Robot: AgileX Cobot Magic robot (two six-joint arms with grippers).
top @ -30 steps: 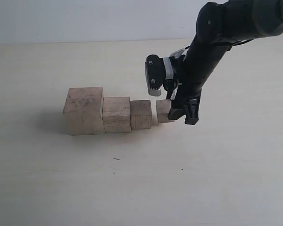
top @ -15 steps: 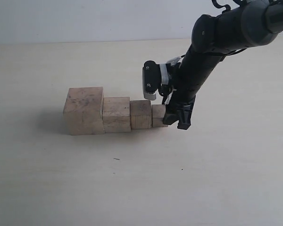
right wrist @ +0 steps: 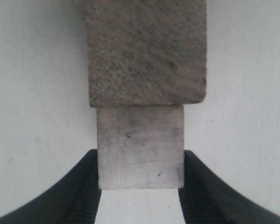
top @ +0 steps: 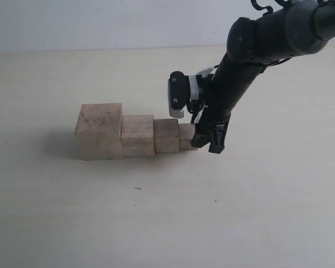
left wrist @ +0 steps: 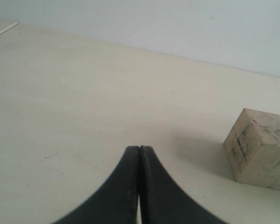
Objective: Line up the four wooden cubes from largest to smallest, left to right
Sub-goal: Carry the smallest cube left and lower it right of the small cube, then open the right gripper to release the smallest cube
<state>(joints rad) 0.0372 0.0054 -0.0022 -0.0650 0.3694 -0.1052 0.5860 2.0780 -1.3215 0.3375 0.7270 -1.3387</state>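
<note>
Four wooden cubes (top: 138, 135) sit in one row on the table (top: 156, 223), left of centre, stepping down in size from left to right. The smallest cube (top: 186, 137) is at the right end, its left face touching the third cube (top: 167, 135).

Right gripper (right wrist: 140, 186): fingers (right wrist: 91, 191) clamped on the near and far faces of the smallest cube. Left gripper (left wrist: 139, 154): fingers pressed together on nothing, hanging over bare table well left of the largest cube (left wrist: 261, 149).

Risks, as I judge them:
- Pads that cling on opening could drag or twist the smallest cube off the third.
- Rising before the fingers part fully would lift it out of line.
- Any further push leftward could shove the whole row.

Orientation: a cube has no long axis of its own. The row's long axis runs left to right. The smallest sits square to its neighbour, faces parallel, though not quite centred on it.
</note>
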